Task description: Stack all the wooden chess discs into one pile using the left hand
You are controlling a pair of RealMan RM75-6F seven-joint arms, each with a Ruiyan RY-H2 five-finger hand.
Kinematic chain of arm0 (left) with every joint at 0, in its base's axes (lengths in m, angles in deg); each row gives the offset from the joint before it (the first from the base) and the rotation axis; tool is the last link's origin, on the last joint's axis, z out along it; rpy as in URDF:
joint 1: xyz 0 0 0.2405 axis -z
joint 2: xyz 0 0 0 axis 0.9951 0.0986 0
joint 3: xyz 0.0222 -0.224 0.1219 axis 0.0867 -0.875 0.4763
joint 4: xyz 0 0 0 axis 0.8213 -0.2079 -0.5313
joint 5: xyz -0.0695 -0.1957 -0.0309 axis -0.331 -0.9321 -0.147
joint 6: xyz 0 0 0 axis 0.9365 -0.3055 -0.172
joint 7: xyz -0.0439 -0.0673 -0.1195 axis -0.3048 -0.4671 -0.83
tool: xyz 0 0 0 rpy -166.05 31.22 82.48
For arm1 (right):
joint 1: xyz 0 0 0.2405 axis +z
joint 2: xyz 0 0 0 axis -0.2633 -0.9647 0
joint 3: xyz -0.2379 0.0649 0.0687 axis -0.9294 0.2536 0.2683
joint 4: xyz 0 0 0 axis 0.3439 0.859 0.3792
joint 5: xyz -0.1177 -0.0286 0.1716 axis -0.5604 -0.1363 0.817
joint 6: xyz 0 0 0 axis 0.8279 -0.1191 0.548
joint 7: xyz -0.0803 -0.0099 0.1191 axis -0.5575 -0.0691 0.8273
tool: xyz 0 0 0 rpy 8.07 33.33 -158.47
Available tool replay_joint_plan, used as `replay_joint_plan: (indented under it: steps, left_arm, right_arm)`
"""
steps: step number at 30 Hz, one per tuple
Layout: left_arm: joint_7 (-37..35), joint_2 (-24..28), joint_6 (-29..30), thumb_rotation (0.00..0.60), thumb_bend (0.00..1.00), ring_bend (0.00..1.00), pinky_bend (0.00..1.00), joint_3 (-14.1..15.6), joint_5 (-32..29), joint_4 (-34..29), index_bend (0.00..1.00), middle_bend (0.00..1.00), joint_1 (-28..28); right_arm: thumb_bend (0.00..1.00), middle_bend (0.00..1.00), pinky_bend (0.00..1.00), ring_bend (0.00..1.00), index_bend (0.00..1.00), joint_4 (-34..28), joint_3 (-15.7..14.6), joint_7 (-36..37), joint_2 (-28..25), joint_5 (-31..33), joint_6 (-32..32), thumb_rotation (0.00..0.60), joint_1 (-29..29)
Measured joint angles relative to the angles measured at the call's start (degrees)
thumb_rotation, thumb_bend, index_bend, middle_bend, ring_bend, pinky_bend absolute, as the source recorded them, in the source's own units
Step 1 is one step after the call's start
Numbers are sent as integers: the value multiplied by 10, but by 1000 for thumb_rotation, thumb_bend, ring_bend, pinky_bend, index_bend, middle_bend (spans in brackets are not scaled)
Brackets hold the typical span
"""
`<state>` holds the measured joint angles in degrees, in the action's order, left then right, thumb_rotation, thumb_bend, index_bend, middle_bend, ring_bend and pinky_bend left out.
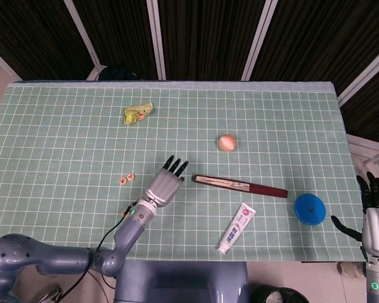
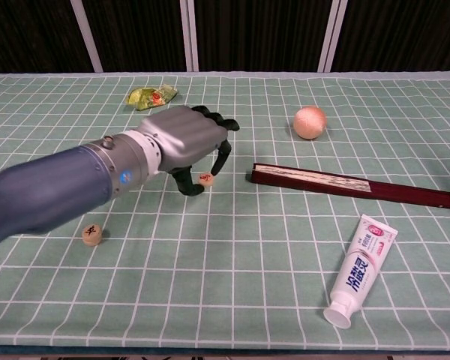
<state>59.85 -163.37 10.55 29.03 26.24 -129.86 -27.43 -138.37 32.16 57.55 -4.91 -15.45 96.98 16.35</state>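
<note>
Two discs (image 1: 126, 179) sit together toward the bench's left side; a third disc (image 2: 92, 235) lies alone nearer the front edge. Your left hand (image 2: 186, 141) pinches a fourth disc (image 2: 205, 179) between thumb and fingertip, lifted off the bench near its middle. The pair lies to the left of that hand, so your carry goes leftward. Right hand (image 1: 377, 218) hangs off the bench's right edge, fingers spread, holding nothing, far from every disc.
</note>
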Motion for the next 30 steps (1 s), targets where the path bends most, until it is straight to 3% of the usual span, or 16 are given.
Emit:
replay_joint_plan:
  steps: [6,13,22,30]
  left_arm:
    - [-12,82,22,600,311,0,0,20,16,-88,504,6,-26]
    - [-69,151,35,600,311,0,0,66,91,-152,504,7,-66]
    - [-139,205,55,600,310,0,0,136,203,-177,505,7,-124]
    - [-159,215,55,600,311,0,0,151,222,-156,505,8,-151]
  right_arm:
    - [233,13,0,0,91,-1,0,-1,0,-1,2,600,0]
    - [232,13,0,0,92,-1,1,0,0,0,3,600,-1]
    - [232,13,0,0,92,0,0,-1,0,-3,4,600,-1]
    - [232,13,0,0,92,-1,0,-1,0,-1,4,600,-2]
